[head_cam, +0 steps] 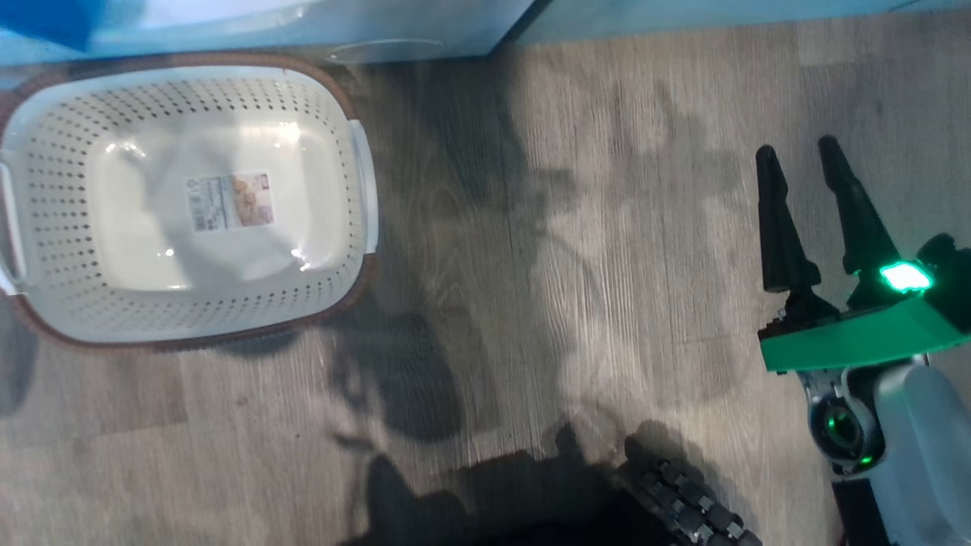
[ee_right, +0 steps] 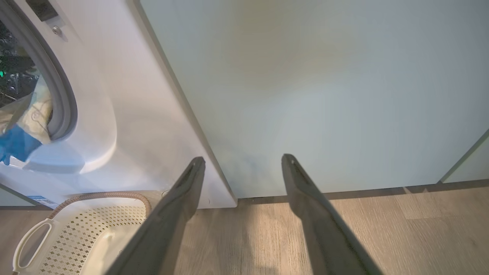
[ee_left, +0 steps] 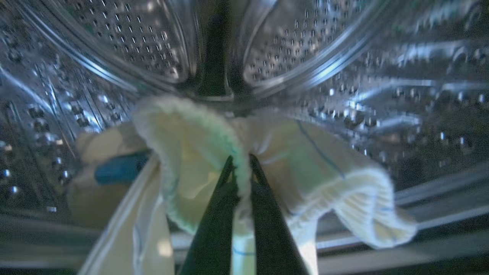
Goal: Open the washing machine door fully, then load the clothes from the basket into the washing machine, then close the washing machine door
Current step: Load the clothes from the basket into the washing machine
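Inside the perforated steel drum [ee_left: 133, 38] of the washing machine [ee_right: 114, 114], my left gripper [ee_left: 240, 157] is shut on a fold of a pale yellow garment [ee_left: 191, 152] from the clothes. Another pale piece with a blue patch [ee_left: 120, 168] lies to its left. Through the grey rubber ring [ee_right: 65, 99] more of the clothes [ee_right: 34, 114] show. The cream basket [head_cam: 45, 227] sits on the floor with only a label [head_cam: 227, 201] inside, and its corner [ee_right: 76, 236] shows below the machine. My right gripper [head_cam: 804, 163] hangs open over the floor, its fingers [ee_right: 183, 191] spread wide. The washing machine door is out of view.
A pale green cabinet front [ee_right: 324, 95] stands right of the machine, ahead of my right gripper. Wood-look floor [head_cam: 569, 265] stretches between the basket and my right arm. My dark base and a wheel [head_cam: 683, 508] sit at the bottom edge.
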